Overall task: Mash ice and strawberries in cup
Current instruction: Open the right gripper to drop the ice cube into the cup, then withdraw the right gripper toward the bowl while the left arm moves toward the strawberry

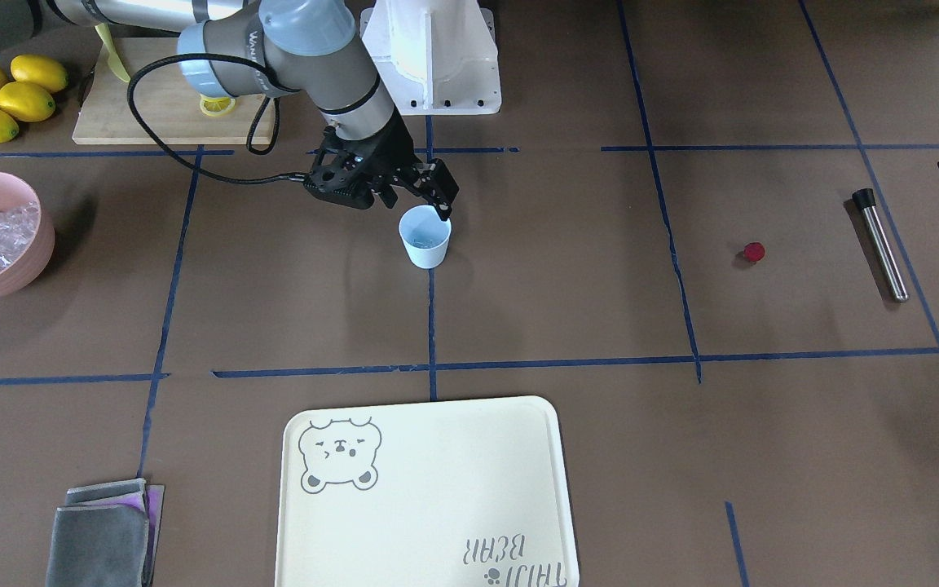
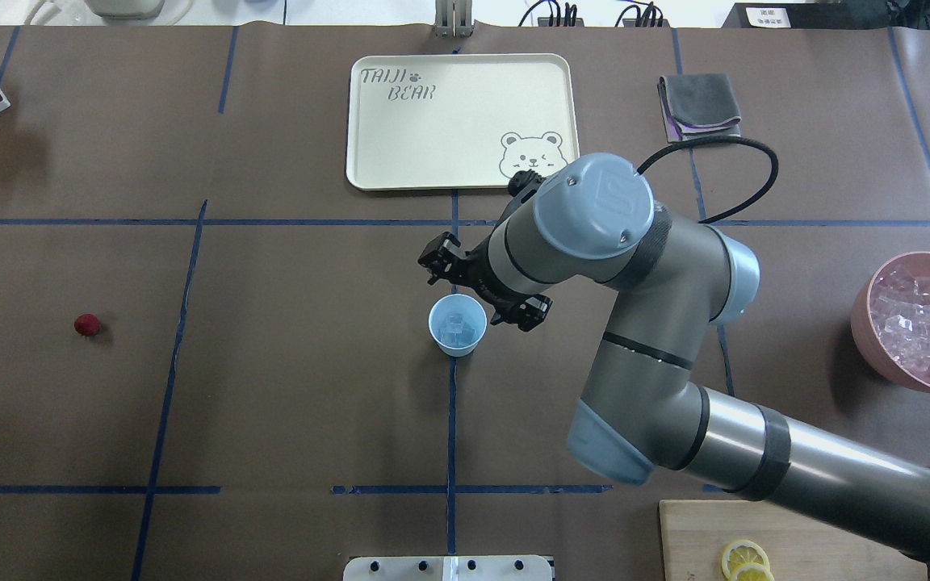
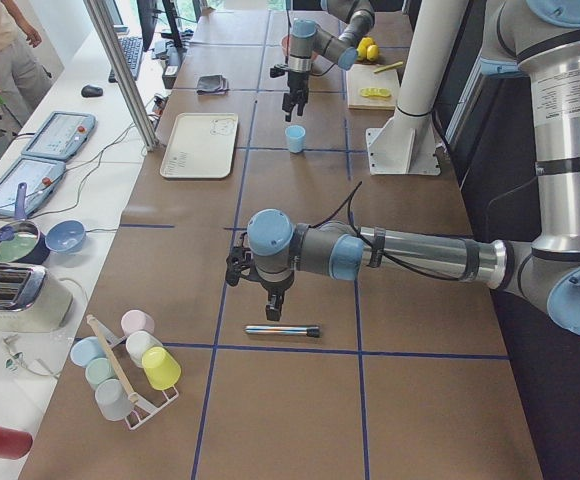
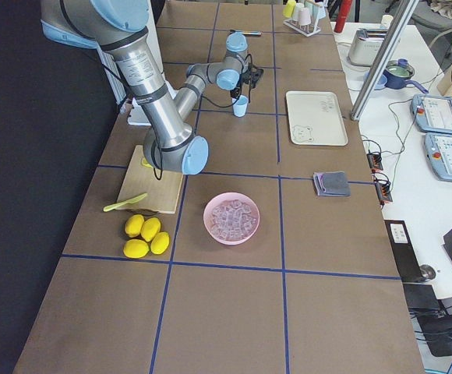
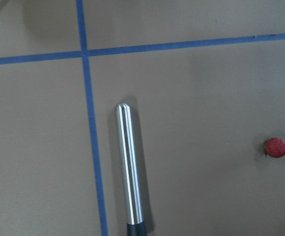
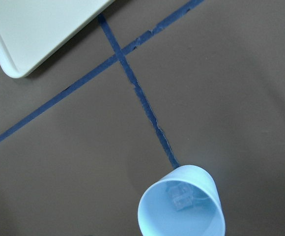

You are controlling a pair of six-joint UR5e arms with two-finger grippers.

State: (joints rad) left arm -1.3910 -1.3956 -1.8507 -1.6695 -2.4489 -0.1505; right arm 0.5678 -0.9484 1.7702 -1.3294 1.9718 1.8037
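The pale blue cup [image 1: 425, 236] stands upright at the table's middle, with clear ice [image 6: 181, 196] lying in its bottom. My right gripper [image 2: 481, 285] hovers open just above and beside the cup's rim, holding nothing. More ice [image 2: 921, 323] fills a pink bowl [image 2: 869, 343]. One red strawberry [image 1: 753, 252] lies alone on the table, also low right in the left wrist view as the strawberry [image 5: 276, 147]. My left gripper [image 3: 273, 306] hangs above a steel rod with a black end [image 5: 128, 167]; its jaws do not show clearly.
A cream bear tray [image 2: 449, 121] lies beyond the cup. Folded grey cloths [image 1: 103, 534] sit beside it. A cutting board [image 1: 152, 106] with lemon slices and whole lemons [image 1: 5, 94] is near the robot's base. A rack of cups [image 3: 130, 360] stands at the left end.
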